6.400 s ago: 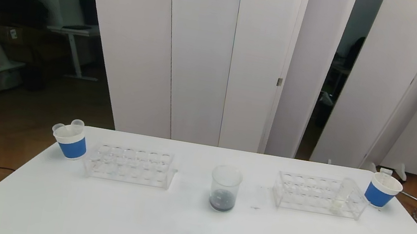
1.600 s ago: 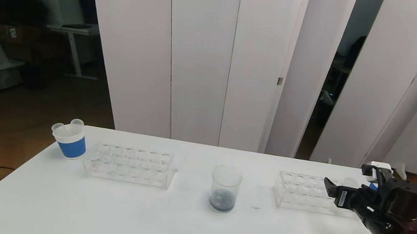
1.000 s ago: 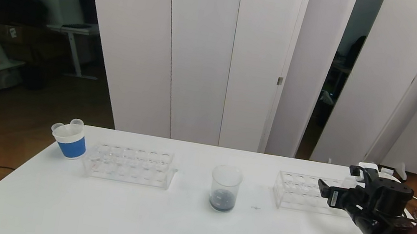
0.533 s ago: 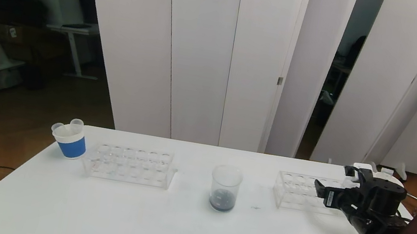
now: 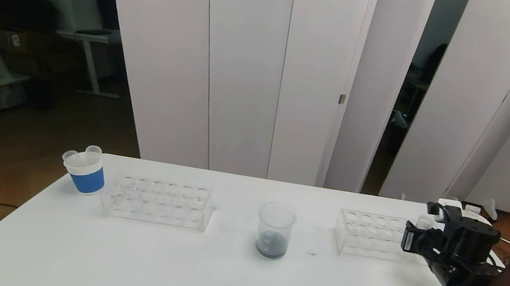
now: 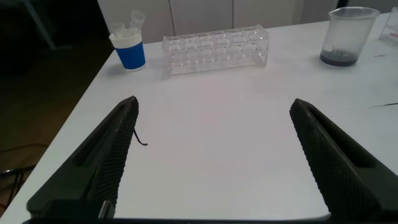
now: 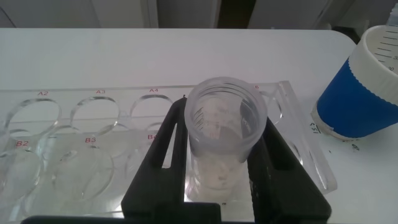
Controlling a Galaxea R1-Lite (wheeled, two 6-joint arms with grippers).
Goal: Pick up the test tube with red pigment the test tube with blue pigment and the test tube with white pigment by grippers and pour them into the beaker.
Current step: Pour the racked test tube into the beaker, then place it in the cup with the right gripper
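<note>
White-pigment tube [image 7: 225, 124] stands in the right rack's [image 5: 374, 235] second hole from the end nearest the right blue cup [image 7: 367, 87], and my right gripper [image 7: 221, 152] is pinched onto it. From the head, I count two clear racks, one beaker [image 5: 275, 229] alone mid-table with bare tabletop [image 5: 212, 275] all around, and one blue cup [image 5: 85, 172] at the far left corner holding two tubes. My right arm sits over the table's right edge.

Left wrist: my left gripper [image 6: 214, 155] hangs spread wide over the near left edge, well apart from the left rack [image 6: 216, 48].

Right wrist: both fingers [image 7: 168, 149] press the tube's sides; pale residue lies at its bottom.
</note>
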